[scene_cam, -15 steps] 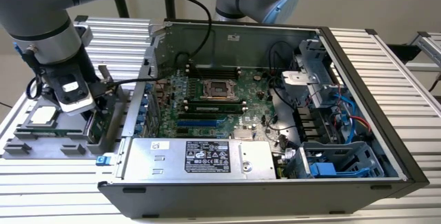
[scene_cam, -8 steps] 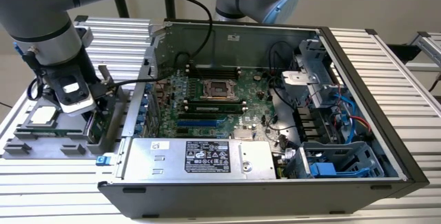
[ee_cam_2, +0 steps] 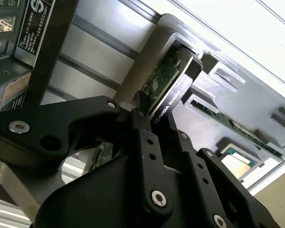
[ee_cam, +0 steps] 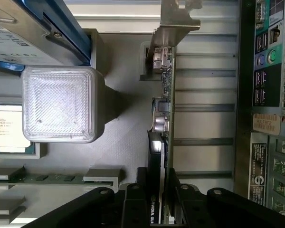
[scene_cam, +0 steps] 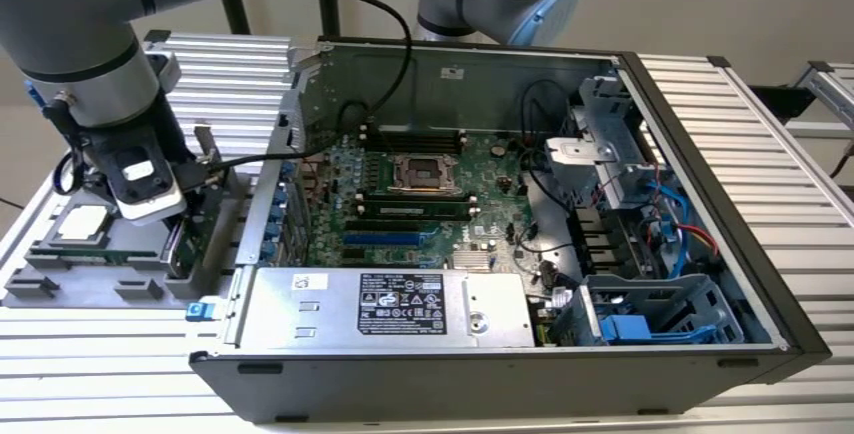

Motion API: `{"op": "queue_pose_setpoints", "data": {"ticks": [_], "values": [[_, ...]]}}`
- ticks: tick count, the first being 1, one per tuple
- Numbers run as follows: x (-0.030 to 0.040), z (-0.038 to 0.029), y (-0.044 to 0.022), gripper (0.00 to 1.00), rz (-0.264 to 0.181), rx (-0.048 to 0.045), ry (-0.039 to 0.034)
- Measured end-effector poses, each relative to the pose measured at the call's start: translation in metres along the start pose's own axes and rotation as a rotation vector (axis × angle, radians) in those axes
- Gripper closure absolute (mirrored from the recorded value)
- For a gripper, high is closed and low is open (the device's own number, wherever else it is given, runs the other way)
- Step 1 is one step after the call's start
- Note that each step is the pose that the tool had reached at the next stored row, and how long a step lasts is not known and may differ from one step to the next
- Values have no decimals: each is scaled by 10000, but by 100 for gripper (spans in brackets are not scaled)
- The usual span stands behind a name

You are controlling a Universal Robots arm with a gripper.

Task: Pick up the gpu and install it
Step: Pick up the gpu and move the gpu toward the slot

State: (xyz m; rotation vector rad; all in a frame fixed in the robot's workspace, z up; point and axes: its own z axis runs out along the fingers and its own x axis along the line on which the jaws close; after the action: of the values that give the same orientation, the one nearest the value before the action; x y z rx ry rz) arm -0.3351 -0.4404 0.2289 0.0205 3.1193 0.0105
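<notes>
Gripper (ee_cam: 160, 191) seems pinched on your gpu (ee_cam: 162, 118) edge, 9 o'clock of the case (scene_cam: 400, 391) in the exterior view; shallow hold could let it twist.

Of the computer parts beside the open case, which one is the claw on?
The slim green-and-black expansion card with the silver end bracket: the claw clamps its edge. The square silver processor chip and blue-framed hard drive lie apart.

Arm (scene_cam: 94, 104) low over the gpu (scene_cam: 190, 244) in grey tray (scene_cam: 80, 289), beside open case (scene_cam: 534, 374)
</notes>
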Motion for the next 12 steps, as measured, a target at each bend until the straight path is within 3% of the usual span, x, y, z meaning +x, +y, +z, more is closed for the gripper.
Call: {"op": "queue_pose_setpoints", "data": {"ticks": [6, 12], "values": [[-1, -6, 1, 100, 1, -6, -8], [-3, -143, 1, 100, 1, -1, 3]]}}
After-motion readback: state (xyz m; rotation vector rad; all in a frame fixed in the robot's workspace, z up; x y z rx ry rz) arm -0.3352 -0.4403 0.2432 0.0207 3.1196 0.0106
